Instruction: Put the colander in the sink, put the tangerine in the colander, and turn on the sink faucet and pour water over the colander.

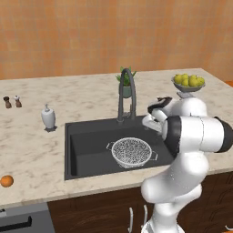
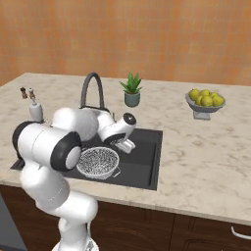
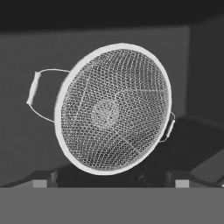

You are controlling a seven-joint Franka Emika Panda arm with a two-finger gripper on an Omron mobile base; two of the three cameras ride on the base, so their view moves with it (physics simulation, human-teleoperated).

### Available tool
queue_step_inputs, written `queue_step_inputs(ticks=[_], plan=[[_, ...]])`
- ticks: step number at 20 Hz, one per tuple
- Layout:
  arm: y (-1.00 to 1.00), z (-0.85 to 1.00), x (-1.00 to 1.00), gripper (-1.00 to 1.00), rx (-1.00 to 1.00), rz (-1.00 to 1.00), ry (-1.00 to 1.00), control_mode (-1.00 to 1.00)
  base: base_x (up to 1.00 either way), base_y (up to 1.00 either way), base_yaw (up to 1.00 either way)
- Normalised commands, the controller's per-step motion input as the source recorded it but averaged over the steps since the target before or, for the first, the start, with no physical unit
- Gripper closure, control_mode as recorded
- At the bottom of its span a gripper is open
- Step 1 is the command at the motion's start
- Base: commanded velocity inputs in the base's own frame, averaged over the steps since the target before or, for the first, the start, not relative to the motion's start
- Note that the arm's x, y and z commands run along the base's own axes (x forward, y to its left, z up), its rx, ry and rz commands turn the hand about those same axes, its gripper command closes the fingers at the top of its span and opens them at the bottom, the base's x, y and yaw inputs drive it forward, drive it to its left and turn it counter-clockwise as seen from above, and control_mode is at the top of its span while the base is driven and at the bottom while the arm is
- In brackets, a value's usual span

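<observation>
The colander, a white-grey speckled mesh bowl with two wire handles, rests upright on the floor of the dark grey sink. My gripper hangs behind the colander, to its right, and in the hand view its two fingertips stand wide apart with nothing between them. That view looks into the colander, which has nothing in it. In the right base view the gripper shows over the basin. The tangerine lies on the counter at the far left, near the front edge. The sink faucet arches over the sink's back rim; no water shows.
A white soap dispenser stands left of the sink. A footed bowl of yellow-green fruit sits at the right. A potted plant stands behind the faucet, and two small shakers at the far left.
</observation>
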Motion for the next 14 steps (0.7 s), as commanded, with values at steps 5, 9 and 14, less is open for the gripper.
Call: queue_step_inputs(ticks=[5,9,14], plan=[[-0.05,1.0,-0.44,-1.0,0.0,-0.08,-0.01,-1.0,0.0,0.0,0.0],[0.0,1.0,-0.56,-1.0,0.0,-0.18,0.1,-1.0,0.0,0.0,0.0],[-0.03,1.0,-0.66,-1.0,0.01,-0.3,0.17,-1.0,0.0,0.0,0.0]])
